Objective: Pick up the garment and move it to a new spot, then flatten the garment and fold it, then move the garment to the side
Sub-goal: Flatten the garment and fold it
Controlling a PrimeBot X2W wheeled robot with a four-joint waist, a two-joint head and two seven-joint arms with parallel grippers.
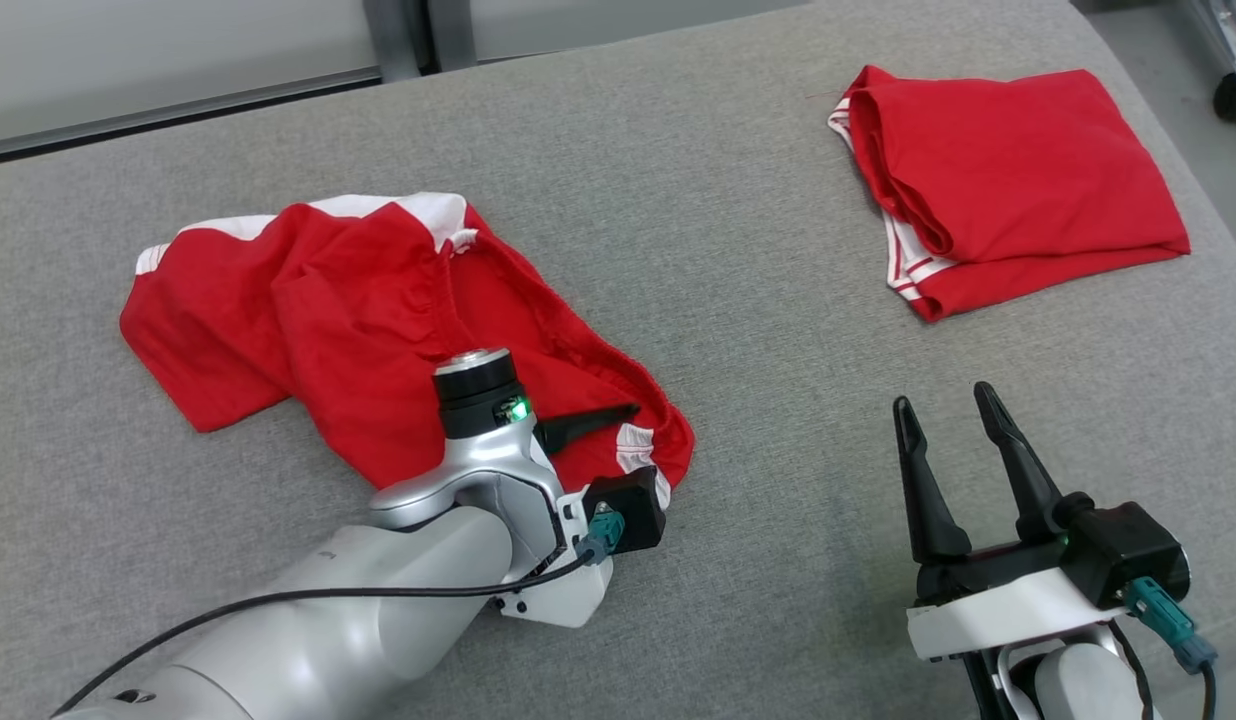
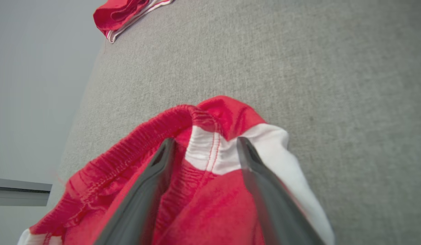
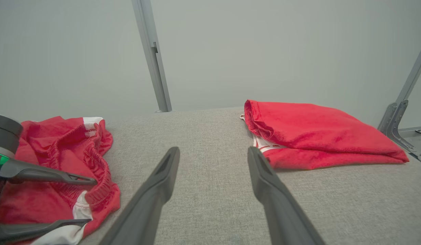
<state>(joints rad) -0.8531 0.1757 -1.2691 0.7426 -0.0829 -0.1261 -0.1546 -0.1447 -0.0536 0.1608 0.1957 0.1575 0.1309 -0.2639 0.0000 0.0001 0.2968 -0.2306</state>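
Since the crumpled red garment (image 1: 378, 330) lies on the left half of the grey counter (image 1: 758, 330), it is the left pincer (image 2: 206, 140) that is at it. The relation that matters is how this pincer stands to the near right corner of the cloth. Its two fingers are apart and stand on both sides of that corner. In the left wrist view a white patch (image 2: 210, 153) with a red seam is between them, and the elastic waistband (image 2: 135, 146) runs away beside the left finger. The jaws are open around the cloth and, as far as one can judge, do not press it yet.

From this corner the garment spreads away to the far left in the head view, so its long side goes diagonally from the pincer. A lift from here would probably let most of the cloth hang or drag behind the held corner.

The right pincer (image 1: 942, 396) is open and empty over bare counter, well apart from the garment on its left side. It is nearer to the folded garment (image 1: 1018, 180), a second red piece at the far right. For the coming grip the left arm is clearly the nearer one.
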